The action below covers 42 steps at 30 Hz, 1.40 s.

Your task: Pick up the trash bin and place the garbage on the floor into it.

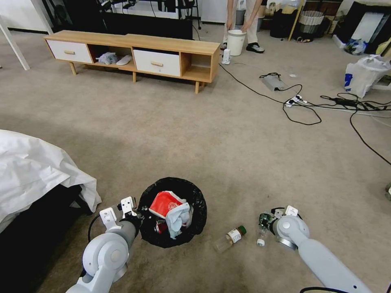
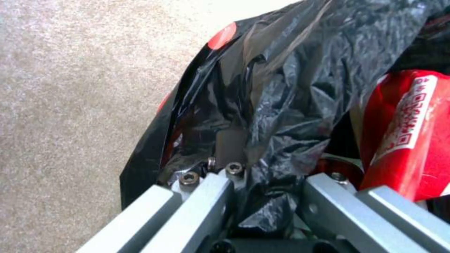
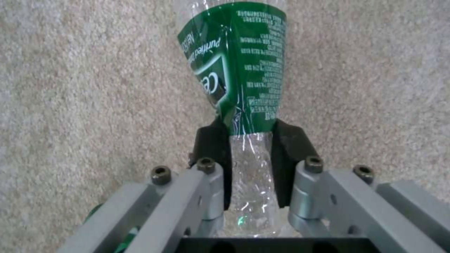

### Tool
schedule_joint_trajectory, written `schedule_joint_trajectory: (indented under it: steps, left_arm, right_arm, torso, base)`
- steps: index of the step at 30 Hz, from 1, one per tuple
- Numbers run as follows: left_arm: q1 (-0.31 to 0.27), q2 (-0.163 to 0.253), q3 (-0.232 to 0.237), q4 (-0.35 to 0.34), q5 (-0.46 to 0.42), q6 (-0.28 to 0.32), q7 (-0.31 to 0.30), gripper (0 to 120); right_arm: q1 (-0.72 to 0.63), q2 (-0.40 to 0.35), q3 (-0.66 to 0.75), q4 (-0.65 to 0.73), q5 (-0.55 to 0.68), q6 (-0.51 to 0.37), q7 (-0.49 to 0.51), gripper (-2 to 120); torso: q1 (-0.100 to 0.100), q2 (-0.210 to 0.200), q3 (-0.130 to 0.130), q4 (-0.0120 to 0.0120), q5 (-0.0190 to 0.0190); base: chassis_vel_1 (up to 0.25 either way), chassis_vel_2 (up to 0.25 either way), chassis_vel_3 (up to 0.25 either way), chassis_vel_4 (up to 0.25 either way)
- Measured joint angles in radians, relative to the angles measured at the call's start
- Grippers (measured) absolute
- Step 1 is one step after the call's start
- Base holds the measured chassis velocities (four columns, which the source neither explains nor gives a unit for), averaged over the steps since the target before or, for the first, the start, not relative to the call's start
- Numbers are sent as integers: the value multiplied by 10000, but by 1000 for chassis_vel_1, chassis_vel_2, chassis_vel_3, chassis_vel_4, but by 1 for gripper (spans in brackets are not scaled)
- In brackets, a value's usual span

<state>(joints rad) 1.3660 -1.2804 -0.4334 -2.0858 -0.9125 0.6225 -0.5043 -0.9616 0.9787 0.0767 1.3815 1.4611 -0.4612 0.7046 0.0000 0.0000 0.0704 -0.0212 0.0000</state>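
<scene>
Up close, our right gripper (image 3: 251, 154) had its black pads squeezed on a crinkly clear bottle (image 3: 244, 88) with a green label reading "purified"; the head view added a second green-capped bottle (image 1: 229, 238) lying on the carpet (image 1: 228, 146). Our left gripper (image 2: 262, 182) pinched the trash bin (image 1: 173, 211)'s glossy black liner, red wrapper (image 2: 407, 133) inside.

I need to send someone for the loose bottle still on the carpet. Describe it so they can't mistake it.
Start at the trash bin, held by the left gripper. On the floor beside it lies the loose bottle, between the bin and the right gripper. Unlike the green-labelled bottle pinched in that gripper, it has a white label and lies untouched.
</scene>
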Motion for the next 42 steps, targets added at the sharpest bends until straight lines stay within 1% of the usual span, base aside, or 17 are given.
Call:
schedule_joint_trajectory:
  steps: [6, 16, 17, 22, 24, 31, 35, 39, 42]
  left_arm:
    - [-39, -16, 35, 1, 10, 0, 4, 0]
    - [-40, -55, 90, 1, 72, -1, 4, 0]
    - [6, -58, 88, -10, 110, -1, 12, 0]
    - [59, -86, 78, -45, 185, -1, 53, 0]
    - [76, -123, 80, -58, 214, -1, 65, 0]
    - [75, -215, 104, -58, 268, -3, 73, 0]
    - [87, -245, 120, -21, 300, -6, 102, 0]
    - [88, -240, 124, -13, 295, -6, 119, 0]
    - [77, -176, 141, 11, 256, -6, 164, 0]
  right_arm:
    - [-53, -110, -13, 224, 135, 40, 107, 14]
    - [-278, -452, 56, 1197, 520, 182, 529, 14]
    - [-317, -566, 64, 1550, 645, 233, 643, 14]
    - [-363, -765, 94, 2204, 890, 309, 862, 14]
    - [-380, -920, 130, 2724, 1098, 373, 1041, 14]
    - [-411, -1189, 227, 3592, 1400, 459, 1259, 14]
    - [-473, -1434, 335, 4200, 1393, 497, 1269, 14]
    - [-507, -1591, 398, 4526, 1333, 508, 1247, 14]
    - [-515, -1777, 468, 4890, 1234, 521, 1211, 14]
  torso:
    - [0, 0, 0, 0, 3]
    - [0, 0, 1, 0, 0]
    - [0, 0, 1, 0, 0]
    - [0, 0, 0, 0, 0]
    - [0, 0, 0, 1, 0]
    - [0, 0, 0, 0, 0]
    - [0, 0, 0, 0, 0]
    - [0, 0, 0, 0, 0]
    - [0, 0, 1, 0, 1]
  base:
    - [0, 0, 0, 0]
    - [0, 0, 0, 0]
    - [0, 0, 0, 0]
    - [0, 0, 0, 0]
    - [0, 0, 0, 0]
    - [0, 0, 0, 0]
    - [0, 0, 0, 0]
    - [0, 0, 0, 0]
    - [0, 0, 0, 0]
